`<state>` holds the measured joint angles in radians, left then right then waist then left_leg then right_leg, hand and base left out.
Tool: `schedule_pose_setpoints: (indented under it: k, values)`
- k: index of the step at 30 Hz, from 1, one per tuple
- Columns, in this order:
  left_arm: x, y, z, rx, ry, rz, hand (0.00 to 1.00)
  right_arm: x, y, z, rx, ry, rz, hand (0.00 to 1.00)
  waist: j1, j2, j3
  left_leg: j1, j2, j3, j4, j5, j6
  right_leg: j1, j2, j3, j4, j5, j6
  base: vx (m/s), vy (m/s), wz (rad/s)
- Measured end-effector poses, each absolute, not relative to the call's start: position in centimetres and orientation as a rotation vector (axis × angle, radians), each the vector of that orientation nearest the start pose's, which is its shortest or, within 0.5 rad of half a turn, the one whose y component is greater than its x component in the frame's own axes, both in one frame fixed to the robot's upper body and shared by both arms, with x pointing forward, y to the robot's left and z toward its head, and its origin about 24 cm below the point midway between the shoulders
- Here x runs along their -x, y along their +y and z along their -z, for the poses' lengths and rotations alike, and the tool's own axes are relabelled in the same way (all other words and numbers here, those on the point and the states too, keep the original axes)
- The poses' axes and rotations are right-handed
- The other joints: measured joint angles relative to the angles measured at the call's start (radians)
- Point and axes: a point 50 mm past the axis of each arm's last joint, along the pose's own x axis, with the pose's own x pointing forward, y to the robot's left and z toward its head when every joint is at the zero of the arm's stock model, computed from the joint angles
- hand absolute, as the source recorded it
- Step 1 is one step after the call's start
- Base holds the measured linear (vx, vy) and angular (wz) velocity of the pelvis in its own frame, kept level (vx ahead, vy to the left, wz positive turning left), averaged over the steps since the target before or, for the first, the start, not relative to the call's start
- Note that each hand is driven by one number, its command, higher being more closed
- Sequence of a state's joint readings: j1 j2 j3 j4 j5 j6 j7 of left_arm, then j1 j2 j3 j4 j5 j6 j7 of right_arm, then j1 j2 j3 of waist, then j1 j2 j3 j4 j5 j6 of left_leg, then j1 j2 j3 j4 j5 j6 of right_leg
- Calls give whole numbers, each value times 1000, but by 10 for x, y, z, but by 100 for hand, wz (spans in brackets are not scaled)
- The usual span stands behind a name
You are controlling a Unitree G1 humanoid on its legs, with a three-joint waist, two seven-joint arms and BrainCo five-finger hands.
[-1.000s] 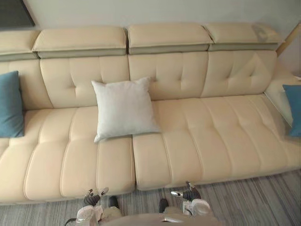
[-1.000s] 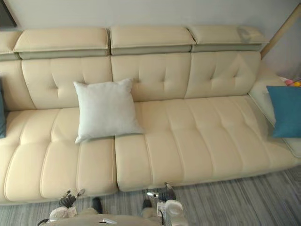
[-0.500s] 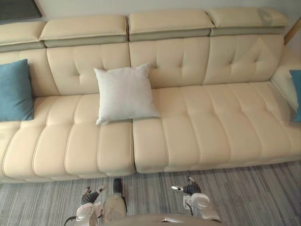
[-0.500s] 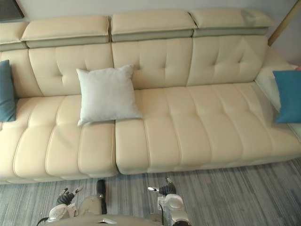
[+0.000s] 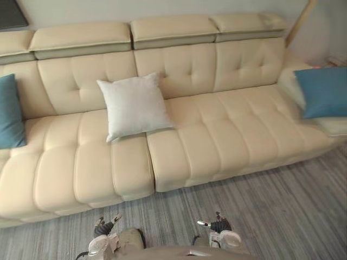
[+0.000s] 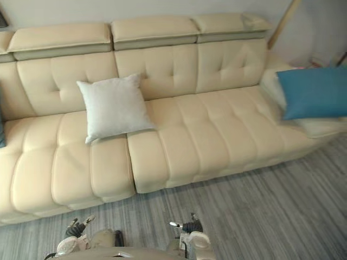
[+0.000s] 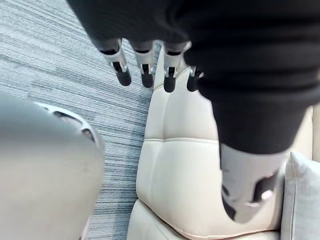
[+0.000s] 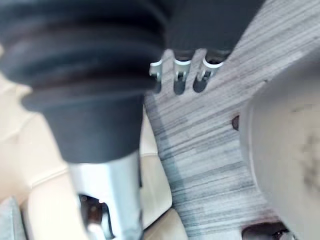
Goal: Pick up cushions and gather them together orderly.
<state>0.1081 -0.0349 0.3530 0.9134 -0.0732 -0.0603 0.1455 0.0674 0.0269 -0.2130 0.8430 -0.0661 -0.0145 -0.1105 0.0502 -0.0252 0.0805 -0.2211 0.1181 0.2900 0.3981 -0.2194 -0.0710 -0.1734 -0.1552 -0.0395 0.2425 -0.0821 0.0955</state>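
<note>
A white cushion [image 5: 133, 105] leans against the backrest of the cream sofa [image 5: 227, 135], left of its middle. One blue cushion [image 5: 10, 111] stands at the sofa's far left end. Another blue cushion [image 5: 322, 92] lies on the right end, also seen as the blue cushion [image 6: 312, 92] in the right eye view. My left hand [image 5: 103, 233] and right hand [image 5: 217, 226] hang low over the carpet, well short of the sofa. The left hand's fingers [image 7: 143, 72] and the right hand's fingers [image 8: 179, 77] hang relaxed and hold nothing.
Grey striped carpet [image 5: 282, 206] runs along the sofa's front, widest toward the right. A wooden pole [image 5: 295, 21] leans at the back right corner. A dark frame [image 5: 11, 13] hangs on the wall at upper left.
The camera has swung to the right, so the whole picture shifted: the right blue cushion shows more fully. The cushions lie as before and both hands stay low.
</note>
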Motion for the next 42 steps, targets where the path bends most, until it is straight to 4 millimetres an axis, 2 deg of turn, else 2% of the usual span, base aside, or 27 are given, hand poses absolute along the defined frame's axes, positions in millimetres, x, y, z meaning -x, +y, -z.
schedule_pose_setpoints:
  k: [2,4,9,11,12,13,14,15,16,17,18,20,22,24,25,26,28,30,33,34,35,36,37,38,40,41,42]
  values:
    - [-103,199,152,166,966,-519,0,-138,-182,139,-8,902,288,0,-4,0,0,-2,-16,-4,-15,-2,3,-2,3,22,-43,38,-12,-97,107,-56]
    - [-104,199,152,143,974,-495,0,-134,-182,141,-11,915,292,0,-9,-12,-8,0,-29,-4,-34,-2,4,0,7,43,-88,63,-21,-40,48,-42]
    - [-104,198,154,125,992,-470,0,-131,-185,142,-18,923,310,0,-15,-13,-5,52,7,57,-31,-2,4,-5,57,111,-106,76,-33,4,-34,-62]
    - [-104,198,154,125,997,-460,0,-131,-184,142,-19,923,310,0,-12,-8,-6,77,48,122,-35,-1,4,-10,53,24,-116,81,-92,79,-60,-106]
    - [-105,198,154,124,996,-459,0,-130,-184,143,-20,926,309,0,-11,6,-4,95,87,182,-38,6,4,-24,29,-114,-102,95,-140,72,-33,-100]
    - [-105,198,154,124,997,-458,0,-131,-184,143,-20,926,309,0,-11,5,-5,105,99,206,-38,9,7,-26,16,-167,-94,98,-146,129,-52,-127]
    - [-105,198,154,122,998,-457,0,-130,-184,143,-20,928,311,0,-11,1,-8,124,119,248,-39,8,1,-36,-13,-279,-72,104,-158,183,-92,-116]
    - [-106,199,154,113,999,-452,0,-129,-185,144,-20,936,311,0,-14,2,-9,153,142,295,-44,12,-8,-39,-33,-392,-47,114,-150,264,-145,-142]
    - [-107,197,154,107,1001,-437,0,-128,-186,144,-22,941,320,0,-15,3,-10,183,147,325,-66,24,-27,-40,-30,-489,-29,121,-141,192,-115,-119]
    - [-108,196,154,105,1002,-427,0,-128,-188,145,-23,943,327,0,-14,6,-9,198,148,330,-79,30,-35,-39,-27,-514,-25,117,-140,155,-122,-100]
    - [-113,193,153,100,994,-409,0,-127,-193,144,-18,944,340,0,-12,5,-13,229,148,344,-110,38,-46,-39,-12,-514,-22,108,-135,137,-124,-84]
    - [-121,175,153,115,986,-343,0,-120,-208,145,-5,957,386,0,-23,49,-23,279,141,373,-165,58,-70,-62,13,-453,1,72,-118,167,-135,-88]
    - [-122,172,153,123,989,-330,0,-116,-216,146,-8,978,414,0,-28,59,-28,292,146,370,-135,73,-79,-84,20,-407,33,36,-113,144,-118,-77]
    - [-123,173,153,123,989,-332,0,-115,-215,147,-23,985,419,0,-33,57,-25,278,194,348,27,79,-73,-75,32,-360,67,7,-117,125,-100,-79]
    - [-119,173,154,124,998,-334,0,-114,-213,148,-24,992,414,0,-25,55,-22,244,231,309,161,96,-47,-60,47,-320,71,-8,-124,100,-57,-86]
    - [-117,172,155,126,1001,-335,0,-114,-213,148,-22,997,413,0,-17,52,-16,197,254,233,300,84,-25,-48,60,-275,72,-28,-135,119,16,-110]
    - [-119,171,154,129,993,-333,0,-123,-212,146,-23,977,408,0,-5,68,-7,91,209,86,442,-25,-25,-36,86,-203,73,-41,-136,83,86,-116]
    - [-121,173,152,129,971,-341,0,-125,-210,146,-36,980,409,0,19,66,-5,27,133,13,387,-80,-7,-32,110,-115,66,-43,-134,101,100,-133]
    - [-121,175,150,134,959,-356,0,-129,-208,145,-34,977,400,0,38,71,0,-31,55,-89,194,-86,-1,-31,124,-25,69,-53,-118,107,232,-131]
    - [-121,171,151,153,963,-358,0,-132,-208,144,-21,968,389,0,41,91,3,-27,49,-135,90,-69,-14,-33,161,7,68,-56,-110,88,261,-155]
    - [-113,171,154,163,987,-376,0,-134,-208,143,-15,961,388,0,58,115,-4,-21,50,-123,86,-51,5,-50,173,29,125,-61,-103,97,198,-129]
    - [-110,174,154,161,994,-386,0,-135,-204,142,-22,956,388,0,55,103,-5,-18,48,-110,85,-59,4,-66,167,21,184,-83,-96,206,183,-81]
    - [-114,184,152,133,978,-390,0,-134,-196,144,-46,963,389,0,43,52,2,15,12,-86,57,-64,10,-43,140,31,243,-128,-84,329,177,-28]
    - [-116,189,151,118,970,-393,0,-132,-191,145,-59,972,386,0,41,15,-6,29,-17,-63,46,-72,22,-11,119,31,194,-170,-66,327,147,-24]
    - [-113,187,152,122,984,-392,0,-129,-188,146,-66,971,384,0,49,14,-24,54,-32,-39,42,-101,36,19,107,64,155,-176,-32,280,153,-49]
    - [-111,185,154,121,994,-384,0,-128,-187,146,-68,974,382,0,53,16,-22,84,-38,-15,27,-114,46,5,105,74,209,-183,-20,275,163,-61]
    - [-112,184,154,120,995,-377,0,-131,-185,145,-75,964,378,0,58,19,-14,121,-44,11,18,-116,63,-31,94,79,319,-189,9,223,92,-45]
